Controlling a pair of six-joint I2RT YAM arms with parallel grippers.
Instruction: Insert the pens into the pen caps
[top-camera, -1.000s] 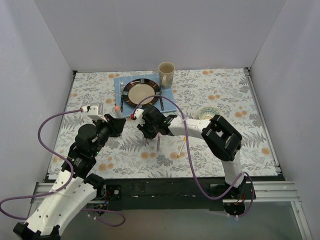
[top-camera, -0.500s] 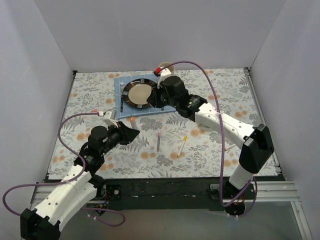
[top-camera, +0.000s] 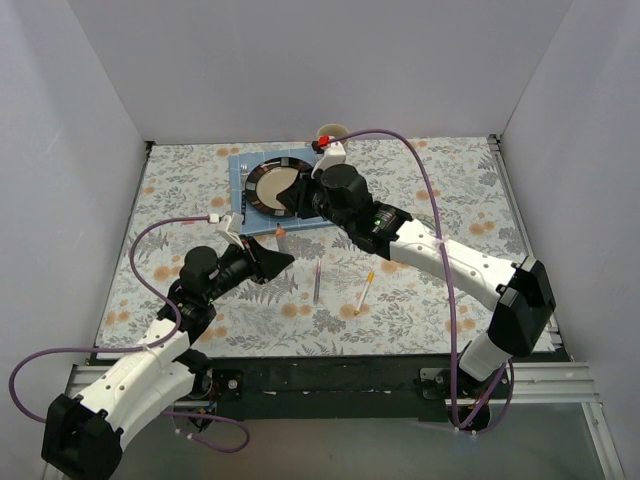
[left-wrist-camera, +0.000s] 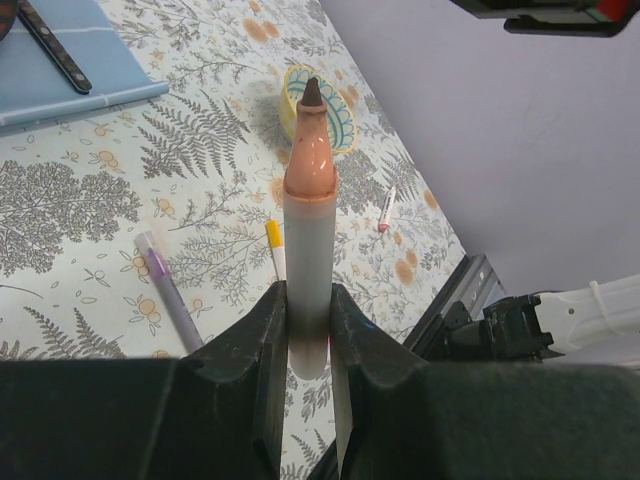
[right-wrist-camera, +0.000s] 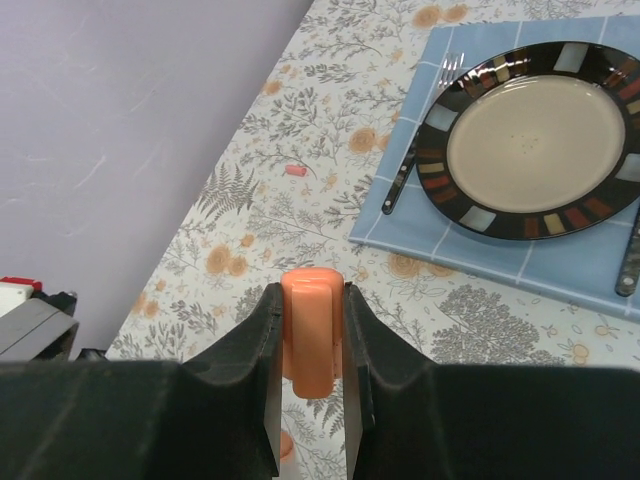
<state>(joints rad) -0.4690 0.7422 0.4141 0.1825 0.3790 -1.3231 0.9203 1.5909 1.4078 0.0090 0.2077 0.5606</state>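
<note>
My left gripper (left-wrist-camera: 308, 300) is shut on the whitish barrel of an orange pen (left-wrist-camera: 308, 215), whose bare tip points away from the camera. In the top view that gripper (top-camera: 272, 258) sits left of centre. The pen's tip (top-camera: 281, 232) is just below my right gripper (top-camera: 292, 203), which is shut on an orange pen cap (right-wrist-camera: 312, 330). That tip shows under the cap (right-wrist-camera: 287, 447). A purple pen (top-camera: 316, 283), a yellow pen (top-camera: 364, 292) and a pink pen (left-wrist-camera: 385, 208) lie on the table. A pink cap (right-wrist-camera: 296, 170) lies to the far left.
A dark-rimmed plate (right-wrist-camera: 535, 140) sits on a blue placemat (top-camera: 240, 170) at the back, with a fork (right-wrist-camera: 420, 150) and a knife (left-wrist-camera: 55, 45) beside it. A mug (top-camera: 333, 131) stands behind my right wrist. A round patterned bowl (left-wrist-camera: 340, 115) lies to the right.
My right arm has swung out from the table's middle to the back left, over the placemat's front edge, still holding the cap. My left gripper has moved right and nearer with the pen.
</note>
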